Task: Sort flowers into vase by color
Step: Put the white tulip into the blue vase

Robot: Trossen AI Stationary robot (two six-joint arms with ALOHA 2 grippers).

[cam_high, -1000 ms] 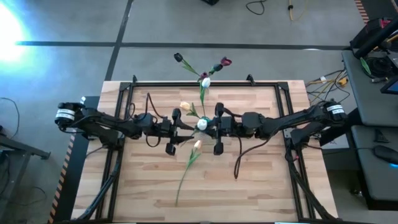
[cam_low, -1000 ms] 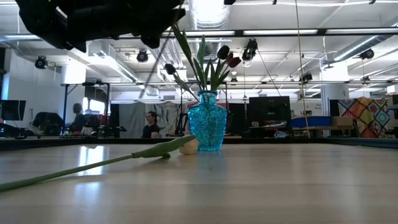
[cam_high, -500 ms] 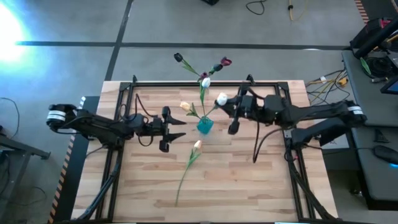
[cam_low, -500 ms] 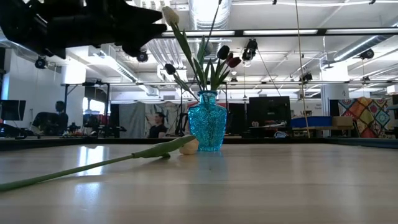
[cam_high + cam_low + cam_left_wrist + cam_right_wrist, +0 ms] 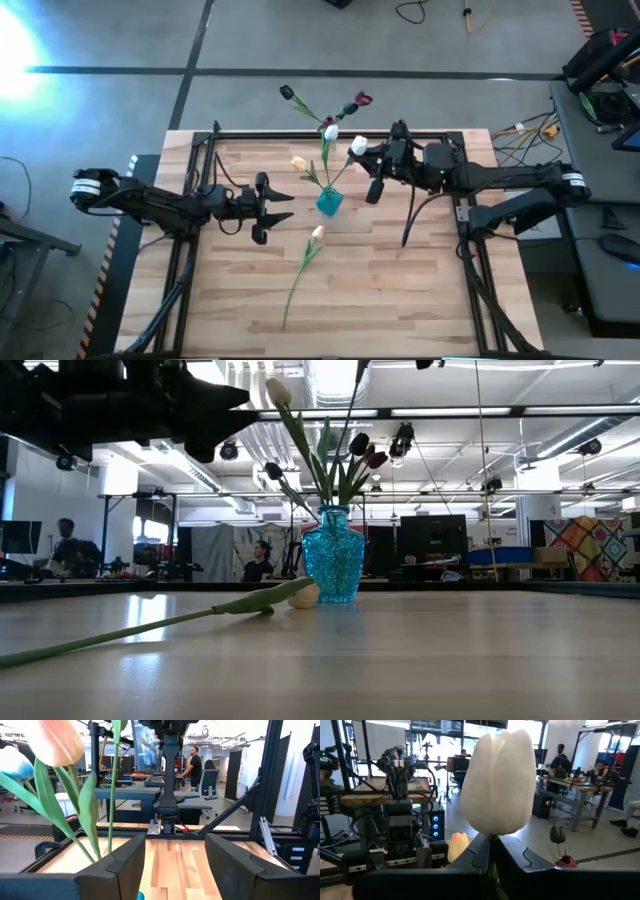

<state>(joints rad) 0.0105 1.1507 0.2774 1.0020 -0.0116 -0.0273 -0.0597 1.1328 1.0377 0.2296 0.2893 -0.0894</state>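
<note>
The white tulip (image 5: 358, 147) sits just above the right gripper (image 5: 372, 165), its stem (image 5: 345, 425) running down and to the left into the neck of the blue vase (image 5: 329, 203). In the right wrist view the head (image 5: 501, 782) rises straight out of the two dark fingers (image 5: 476, 851), which are closed tight on the stem just under it. So the stem's long axis slants from the vase up, right and toward the far edge, and the right arm is the one in contact. Judging from this, the coming move turns on that slant: letting go should leave the flower leaning with the others. The left gripper (image 5: 261, 209) hangs to the left of the vase, fingers spread apart and holding nothing. A peach tulip (image 5: 305, 253) lies on the table (image 5: 420, 300), near of the vase, closer to the left gripper.
</note>
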